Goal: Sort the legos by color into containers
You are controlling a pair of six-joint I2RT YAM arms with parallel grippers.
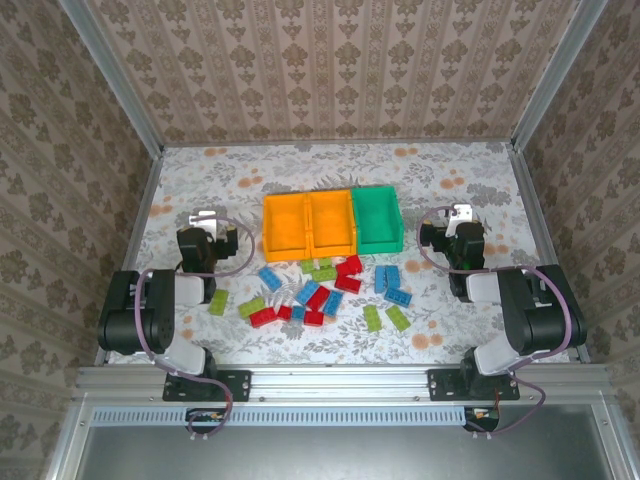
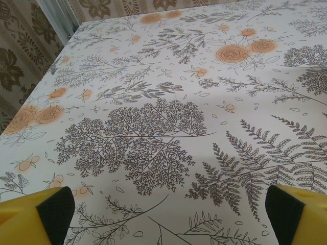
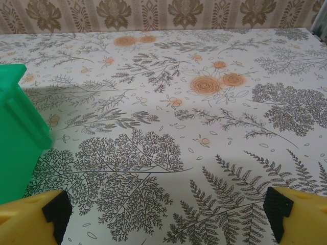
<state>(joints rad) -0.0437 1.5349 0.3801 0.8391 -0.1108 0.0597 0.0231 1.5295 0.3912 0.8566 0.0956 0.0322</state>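
Three joined bins stand mid-table: two orange bins (image 1: pixel 268 226) (image 1: pixel 331 195) and a green bin (image 1: pixel 376 190) on the right. I see nothing inside them. Red legos (image 1: pixel 262 316), light blue legos (image 1: pixel 399 297) and lime green legos (image 1: pixel 372 318) lie scattered in front of the bins. My left gripper (image 1: pixel 205 222) (image 2: pixel 168 219) is left of the orange bins, open over bare cloth. To the right of the green bin (image 3: pixel 15 132), my right gripper (image 1: pixel 458 216) (image 3: pixel 166 217) is open with nothing between its yellow fingers (image 3: pixel 30 219).
A floral tablecloth (image 1: pixel 330 165) covers the table, bounded by aluminium rails and patterned walls. A green lego (image 1: pixel 218 301) lies near the left arm. Cables loop beside both wrists.
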